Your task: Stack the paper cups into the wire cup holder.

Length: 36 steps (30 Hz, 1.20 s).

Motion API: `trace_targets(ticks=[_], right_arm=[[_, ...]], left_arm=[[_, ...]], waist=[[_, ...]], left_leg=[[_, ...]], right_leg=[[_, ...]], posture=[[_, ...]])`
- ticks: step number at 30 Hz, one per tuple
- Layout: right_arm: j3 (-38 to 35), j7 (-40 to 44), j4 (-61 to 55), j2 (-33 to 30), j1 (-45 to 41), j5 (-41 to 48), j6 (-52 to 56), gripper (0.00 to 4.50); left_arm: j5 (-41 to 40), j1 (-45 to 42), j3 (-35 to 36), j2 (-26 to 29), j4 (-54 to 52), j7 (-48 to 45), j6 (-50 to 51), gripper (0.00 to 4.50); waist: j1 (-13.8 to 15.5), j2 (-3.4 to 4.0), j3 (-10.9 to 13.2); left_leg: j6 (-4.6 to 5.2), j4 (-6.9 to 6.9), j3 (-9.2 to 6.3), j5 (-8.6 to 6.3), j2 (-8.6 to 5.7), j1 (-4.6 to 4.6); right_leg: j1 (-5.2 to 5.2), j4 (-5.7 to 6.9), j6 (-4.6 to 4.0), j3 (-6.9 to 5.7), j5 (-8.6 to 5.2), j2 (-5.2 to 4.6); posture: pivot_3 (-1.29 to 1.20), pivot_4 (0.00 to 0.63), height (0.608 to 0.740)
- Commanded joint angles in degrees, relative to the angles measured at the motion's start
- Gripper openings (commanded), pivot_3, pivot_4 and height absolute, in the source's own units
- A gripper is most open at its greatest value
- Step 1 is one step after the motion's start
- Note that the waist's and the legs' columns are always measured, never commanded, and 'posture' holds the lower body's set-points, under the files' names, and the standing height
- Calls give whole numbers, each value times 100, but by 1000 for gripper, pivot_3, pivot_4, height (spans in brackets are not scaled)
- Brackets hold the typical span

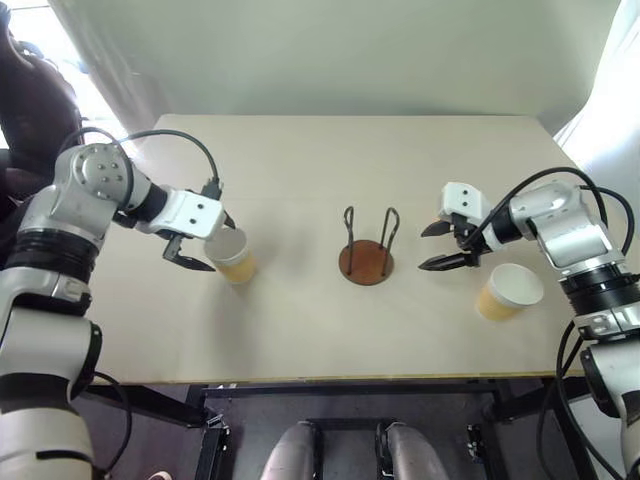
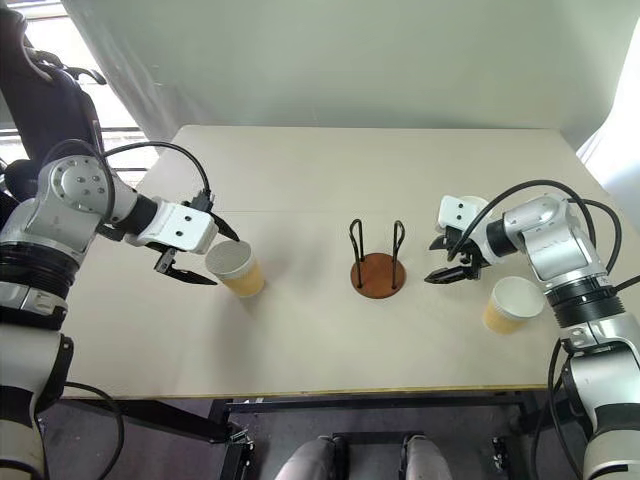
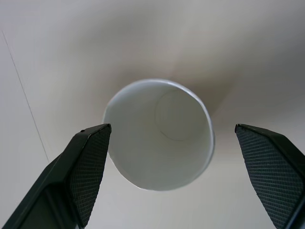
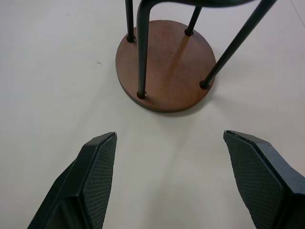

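One paper cup (image 1: 234, 257) stands upright on the table, mouth up, white inside (image 3: 159, 133). My left gripper (image 1: 218, 246) is open around it; one finger (image 3: 86, 167) is close to the rim and the other (image 3: 271, 171) stands well clear. The wire cup holder (image 1: 366, 262), a brown disc with dark wire loops, sits mid-table with nothing in it. My right gripper (image 1: 421, 249) hovers open just to its right, pointing at the base (image 4: 164, 64). A second paper cup (image 1: 508, 290) stands farther right, below the right forearm.
The pale table (image 1: 300, 330) has its front edge near me and its right edge just past the second cup. A dark shape (image 1: 30, 90) is beyond the table's far left corner.
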Motion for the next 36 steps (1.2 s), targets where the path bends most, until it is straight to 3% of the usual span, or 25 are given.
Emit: trace_targets(ticks=[1,18,36], right_arm=[[-149,54,-166,-83,-113,33,6,3653],[-266,152,-215,-47,-252,218,102,3653],[-292,135,-101,-96,-433,297,118,3653]], left_arm=[[86,-138,39,22,-222,-190,83,4500],[-54,-10,-274,223,-811,-191,529,4500],[350,-33,-353,363,-748,-190,484,4500]], waist=[[-1,0,0],[-2,0,0],[-3,0,0]], left_leg=[[0,0,0,0,0,0],[0,0,0,0,0,1],[0,0,0,0,0,1]], right_leg=[[0,0,0,0,0,0],[0,2,0,0,0,0],[0,2,-2,0,1,0]], posture=[[0,150,740],[0,150,740],[0,150,740]])
